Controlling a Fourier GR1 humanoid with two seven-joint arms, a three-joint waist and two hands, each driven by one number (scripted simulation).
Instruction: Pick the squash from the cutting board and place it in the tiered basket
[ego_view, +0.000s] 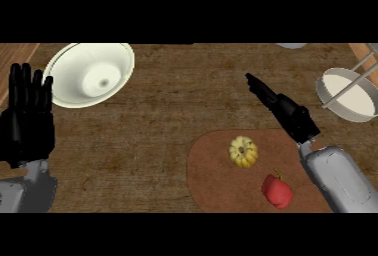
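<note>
A yellow ribbed squash (244, 151) lies on the brown cutting board (214, 175) at the lower middle right. My right hand (286, 111) hangs above the board's far right edge, fingers straight and pointing up-left, open and holding nothing; it is to the right of and beyond the squash. The tiered basket (347, 95), with a white bowl and grey metal rods, stands at the right edge. My left hand (26, 117) rests open at the left edge, fingers up.
A red pepper-like vegetable (277, 191) lies on the board, near its front right. A large white bowl-shaped object (90, 74) sits at the far left of the counter. Bare wooden counter (148, 135) spreads between the hands.
</note>
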